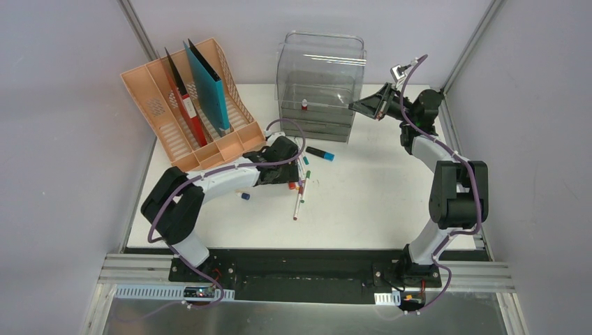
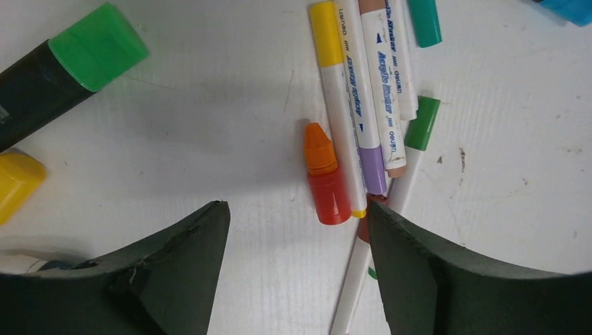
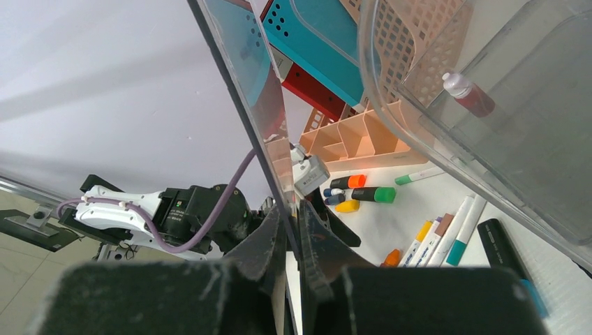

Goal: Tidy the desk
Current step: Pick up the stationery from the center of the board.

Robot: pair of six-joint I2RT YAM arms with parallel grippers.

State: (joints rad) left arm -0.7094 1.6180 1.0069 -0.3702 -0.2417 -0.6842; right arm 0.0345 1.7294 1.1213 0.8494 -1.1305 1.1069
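My left tool [image 2: 297, 209] hangs open over the white table [image 2: 209, 105]. A small red bottle with an orange cap [image 2: 326, 178] lies just ahead of its jaws, beside 4 white pens [image 2: 382, 77], some printed "Acrylic Marker" and "deli". My right tool [image 3: 290, 227] is clamped on a wall of the clear box [image 3: 489, 160].

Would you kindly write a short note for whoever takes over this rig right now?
Left pincer: open, holding nothing, low over loose white-barrelled markers, a small orange-capped red tube just ahead of its jaws.
Right pincer: shut on a thin clear plastic panel at the clear grey plastic drawer box.
Done: teal folder and red folder stand in the peach slotted file rack; a small red bottle sits inside the box.
Left: markers lie scattered on the large white desk.
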